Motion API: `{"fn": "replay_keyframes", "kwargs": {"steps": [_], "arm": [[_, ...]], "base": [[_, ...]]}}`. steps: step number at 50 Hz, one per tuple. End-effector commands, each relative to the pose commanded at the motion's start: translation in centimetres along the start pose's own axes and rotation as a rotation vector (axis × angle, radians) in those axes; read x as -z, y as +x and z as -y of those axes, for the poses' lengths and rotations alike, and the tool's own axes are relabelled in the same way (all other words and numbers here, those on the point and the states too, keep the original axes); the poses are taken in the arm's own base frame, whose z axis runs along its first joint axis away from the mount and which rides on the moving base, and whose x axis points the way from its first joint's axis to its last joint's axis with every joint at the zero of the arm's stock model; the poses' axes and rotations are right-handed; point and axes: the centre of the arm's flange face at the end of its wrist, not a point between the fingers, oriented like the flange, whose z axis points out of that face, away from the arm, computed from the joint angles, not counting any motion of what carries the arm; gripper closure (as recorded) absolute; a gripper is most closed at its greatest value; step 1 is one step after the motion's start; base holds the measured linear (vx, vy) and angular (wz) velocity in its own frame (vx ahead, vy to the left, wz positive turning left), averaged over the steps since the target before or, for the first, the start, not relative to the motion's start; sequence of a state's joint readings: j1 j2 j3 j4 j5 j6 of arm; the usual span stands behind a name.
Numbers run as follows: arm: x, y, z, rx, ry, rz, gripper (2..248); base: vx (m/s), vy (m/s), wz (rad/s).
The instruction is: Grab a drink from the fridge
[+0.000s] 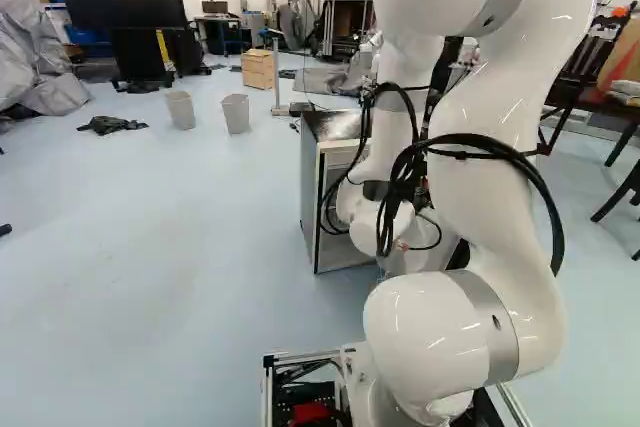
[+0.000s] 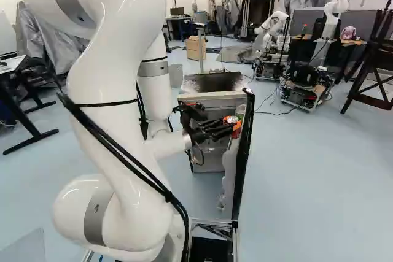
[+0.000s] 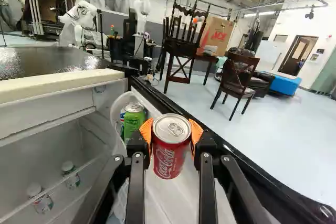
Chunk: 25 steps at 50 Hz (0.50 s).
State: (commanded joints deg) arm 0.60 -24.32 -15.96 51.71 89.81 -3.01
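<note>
Red soda can, one: pinched between the orange pads of my gripper, a pad on each side, jaws closed as far as its body allows. Position: at the inner side of the open fridge door; whether its base touches the door behind it, I cannot tell. Attitude: close to upright, long axis running across the line of my fingers; silver lid and pull tab face up, printed side towards my wrist. Fridge, one, white, with dark mottled top, ahead of me, door swung out and interior exposed. Door bin, white, curved wall: holds a green can, upright, lid up, near the red one; just beside it, a blue-and-red can, partly hidden by the green. Main compartment, beside my fingers: small bottle with white cap, upright; second small bottle, also white-capped, slightly tilted in my wrist view, nearer me; both seen past a shelf edge. Wastebins, two, pale grey, standing apart on the floor beyond the fridge, at the left base view's upper left; contents cannot be made out.
</note>
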Motion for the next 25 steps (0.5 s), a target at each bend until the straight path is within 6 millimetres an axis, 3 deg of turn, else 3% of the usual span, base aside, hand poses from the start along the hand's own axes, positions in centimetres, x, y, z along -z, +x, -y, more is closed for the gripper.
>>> {"fn": "replay_keyframes", "kwargs": {"steps": [25], "arm": [[-1.5,0.3,4.2,-0.027,0.046,-0.03,156]], "base": [[0.0,0.0,0.0]]}}
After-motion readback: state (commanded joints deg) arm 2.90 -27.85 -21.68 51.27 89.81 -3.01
